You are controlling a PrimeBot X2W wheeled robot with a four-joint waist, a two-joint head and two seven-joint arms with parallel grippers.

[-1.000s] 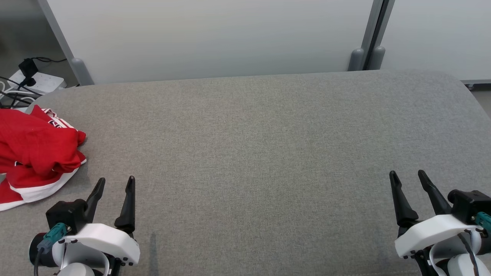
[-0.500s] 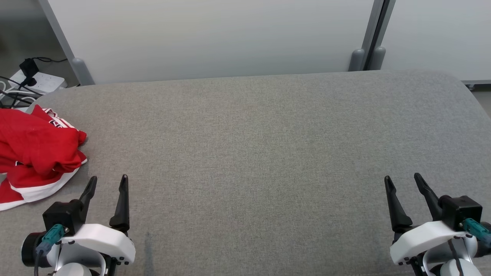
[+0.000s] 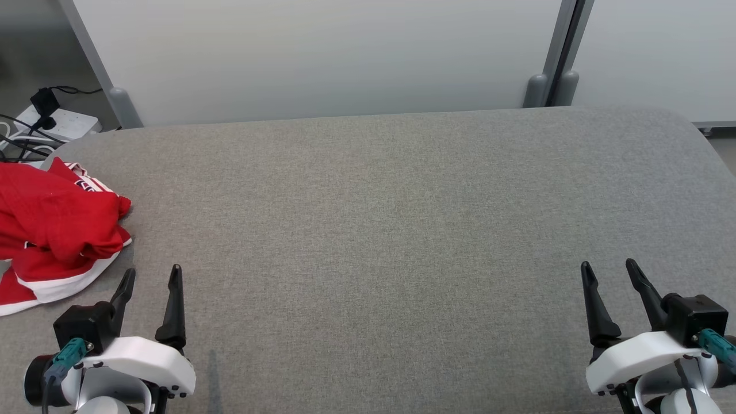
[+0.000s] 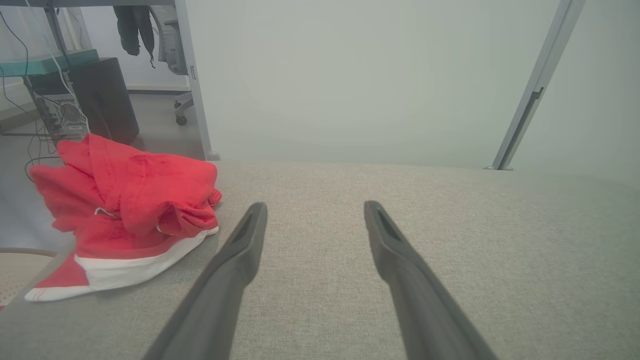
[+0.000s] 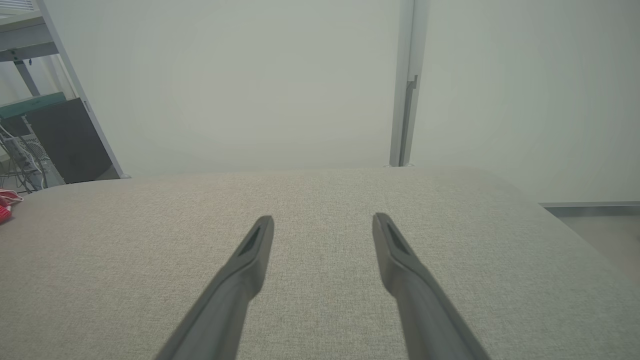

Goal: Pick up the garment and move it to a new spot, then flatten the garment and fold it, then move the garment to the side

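The garment (image 3: 54, 233) is red with a white band, lying crumpled at the far left edge of the grey fabric-covered table (image 3: 391, 218). The left wrist view has the garment (image 4: 125, 210) left of my fingers. My left gripper (image 3: 150, 273) stands open at the lower left, just right of and nearer than the garment, apart from it and with nothing between its fingers. At the lower right my right gripper (image 3: 608, 266) is open and empty, far from the cloth. A sliver of the garment (image 5: 5, 207) peeks in at the right wrist view's left edge.
A pale partition wall (image 3: 322, 57) with grey posts (image 3: 552, 80) runs behind the table. A power strip with cables (image 3: 46, 123) lies on the floor at the back left. A dark computer case (image 4: 100, 100) stands beyond the garment.
My left gripper has drawn back and shifted left, toward the garment's near side. The right gripper dipped slightly and holds about the same place. The garment has not moved.
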